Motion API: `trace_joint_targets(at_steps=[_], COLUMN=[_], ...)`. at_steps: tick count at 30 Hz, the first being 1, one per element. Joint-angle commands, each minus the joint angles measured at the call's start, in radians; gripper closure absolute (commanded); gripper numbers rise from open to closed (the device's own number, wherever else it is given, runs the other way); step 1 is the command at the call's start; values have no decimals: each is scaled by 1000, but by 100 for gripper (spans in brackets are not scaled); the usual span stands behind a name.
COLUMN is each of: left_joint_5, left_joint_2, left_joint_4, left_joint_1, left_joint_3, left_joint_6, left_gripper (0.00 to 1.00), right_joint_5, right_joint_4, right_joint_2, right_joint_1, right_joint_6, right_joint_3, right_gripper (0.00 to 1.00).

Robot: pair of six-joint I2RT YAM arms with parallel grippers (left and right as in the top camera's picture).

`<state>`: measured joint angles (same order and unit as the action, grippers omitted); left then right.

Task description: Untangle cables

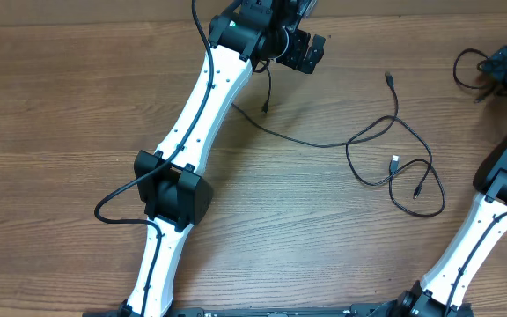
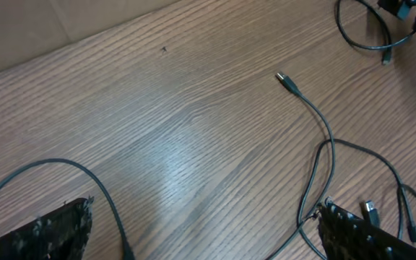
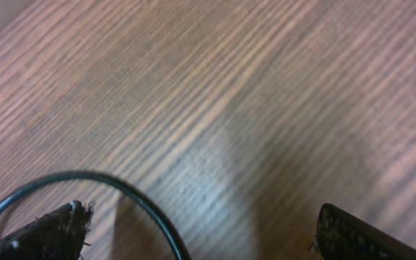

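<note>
Several thin black cables (image 1: 394, 167) lie looped over one another on the wooden table, right of centre. One strand ends in a small plug (image 2: 284, 78) at the far side. My left gripper (image 1: 311, 53) hangs at the far centre and is open. A thin cable (image 2: 110, 202) lies on the table well below its fingers (image 2: 49, 231), untouched. At the far right my right gripper (image 1: 503, 63) is open too. A curved black cable (image 3: 132, 195) passes on the table between its fingers (image 3: 356, 235), and its loop (image 1: 466, 72) shows beside it in the overhead view.
The left arm (image 1: 192, 132) stretches diagonally from the near left to the far centre, with its own thicker black wire (image 1: 117, 198) looping out. The right arm (image 1: 491, 211) stands along the right edge. A wall or board (image 2: 49, 29) borders the table's far side.
</note>
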<state>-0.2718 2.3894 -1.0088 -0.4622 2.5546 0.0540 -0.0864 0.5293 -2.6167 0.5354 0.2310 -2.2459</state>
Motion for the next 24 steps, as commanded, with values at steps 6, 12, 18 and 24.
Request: trace_joint_targets(at_steps=[6, 12, 18, 24], left_joint_5=[-25, -25, -25, -25], left_joint_2=[-45, -45, -45, -45], left_joint_4=[-4, -8, -13, -19], left_joint_1=[3, 3, 3, 3], left_joint_3=[16, 16, 16, 16], left_joint_6=[29, 28, 14, -18], left_gripper=[0, 0, 1, 0], right_joint_5=[56, 193, 193, 193], right_joint_4=[38, 191, 394, 470], right_joint_2=[378, 571, 607, 606], right_joint_1=[4, 3, 3, 2], right_joint_6=[-1, 93, 190, 189], right_joint_3=[-54, -54, -53, -51], right_gripper=[0, 0, 0, 0])
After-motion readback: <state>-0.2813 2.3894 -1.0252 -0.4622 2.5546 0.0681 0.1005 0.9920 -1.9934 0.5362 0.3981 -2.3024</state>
